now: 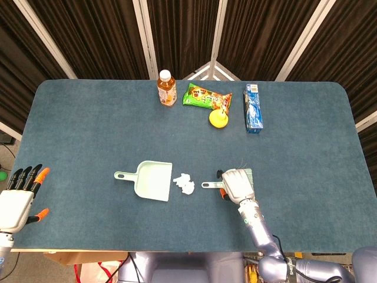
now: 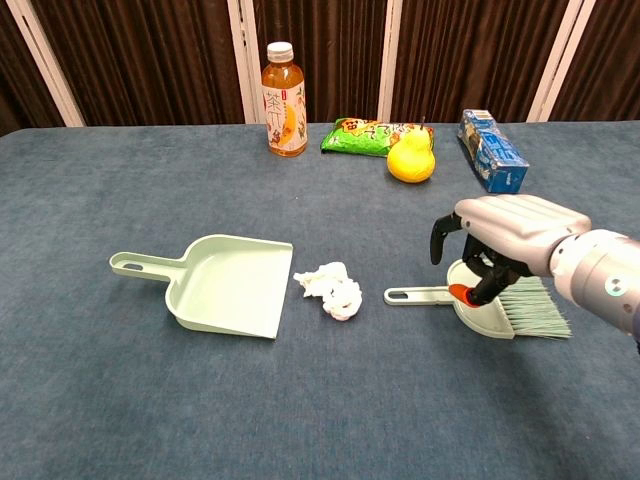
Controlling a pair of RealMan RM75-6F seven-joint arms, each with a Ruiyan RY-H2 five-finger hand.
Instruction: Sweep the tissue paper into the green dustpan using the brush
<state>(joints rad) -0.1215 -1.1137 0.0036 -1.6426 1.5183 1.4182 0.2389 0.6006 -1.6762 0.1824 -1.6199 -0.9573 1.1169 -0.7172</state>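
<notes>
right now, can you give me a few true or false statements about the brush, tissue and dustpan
1. The tissue paper lies between the dustpan and the brush. True.
2. The tissue is inside the dustpan. False: it lies on the table just outside the pan's open edge.
3. The right hand is over the brush. True.
4. The left hand holds the dustpan handle. False: it is at the table's near left corner, holding nothing.
5. The bottle lies on its side. False: it stands upright.

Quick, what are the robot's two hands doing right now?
Left hand: open, fingers spread, holding nothing, at the table's edge.
Right hand: open over the brush, fingers curled down toward it, not gripping it yet.
</notes>
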